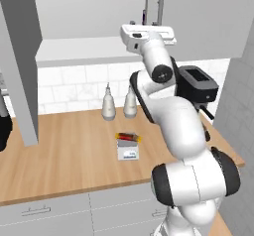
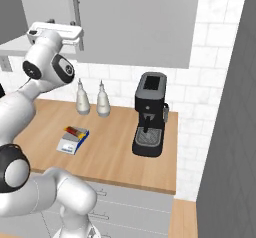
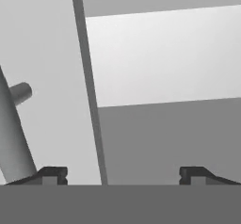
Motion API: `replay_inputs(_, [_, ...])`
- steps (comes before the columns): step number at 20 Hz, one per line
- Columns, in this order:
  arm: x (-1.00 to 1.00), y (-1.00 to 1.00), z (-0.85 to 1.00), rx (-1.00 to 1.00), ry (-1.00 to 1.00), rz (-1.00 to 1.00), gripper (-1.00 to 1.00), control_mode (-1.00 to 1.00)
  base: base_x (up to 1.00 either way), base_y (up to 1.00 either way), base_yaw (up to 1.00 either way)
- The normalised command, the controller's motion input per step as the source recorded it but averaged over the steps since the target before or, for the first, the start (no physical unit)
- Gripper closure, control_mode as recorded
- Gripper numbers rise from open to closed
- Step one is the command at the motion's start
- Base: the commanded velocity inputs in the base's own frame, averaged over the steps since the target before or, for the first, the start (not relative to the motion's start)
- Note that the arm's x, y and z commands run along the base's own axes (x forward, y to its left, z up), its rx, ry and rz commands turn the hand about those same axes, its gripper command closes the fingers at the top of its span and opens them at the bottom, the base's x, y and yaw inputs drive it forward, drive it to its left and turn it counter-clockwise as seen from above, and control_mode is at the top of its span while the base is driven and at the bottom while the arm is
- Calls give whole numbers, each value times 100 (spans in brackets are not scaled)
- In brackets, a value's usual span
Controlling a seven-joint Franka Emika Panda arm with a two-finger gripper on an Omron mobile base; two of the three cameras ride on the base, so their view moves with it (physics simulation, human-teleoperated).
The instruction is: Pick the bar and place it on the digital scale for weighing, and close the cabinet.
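The bar (image 1: 128, 137) (image 2: 76, 131), yellow-orange with a red-brown middle, lies on top of the digital scale (image 1: 128, 153) (image 2: 69, 145) on the wooden counter. My gripper (image 3: 123, 175) (image 1: 148, 29) is raised high above them at the lower edge of the grey cabinet (image 2: 135, 22). Its fingertips (image 3: 52, 173) stand wide apart, open, with nothing between them. In the hand view a cabinet handle (image 3: 13, 138) rises at the left beside a door edge (image 3: 87, 77), and the pale cabinet interior shows to the right. One cabinet door (image 1: 20, 66) hangs swung out at the left.
Two white bottles (image 1: 108, 105) (image 2: 82, 101) stand by the tiled wall behind the scale. A black coffee machine (image 2: 150, 114) (image 1: 198, 84) sits at the counter's right end. Light-grey drawers (image 1: 59, 212) run under the counter. A grey wall (image 2: 230, 132) bounds the right side.
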Motion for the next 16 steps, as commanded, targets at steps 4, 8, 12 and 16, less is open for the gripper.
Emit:
replay_inputs(4, [-76,-14,54,0,18,-2,-100,-100,0,0,0])
replay_inputs(8, [-93,-28,56,0,22,-4,-100,-100,0,0,0])
replay_inputs(12, [-100,-27,49,4,22,-5,-100,-100,0,0,0])
replay_inputs(16, [-100,-12,32,23,16,-10,-100,-100,0,0,0])
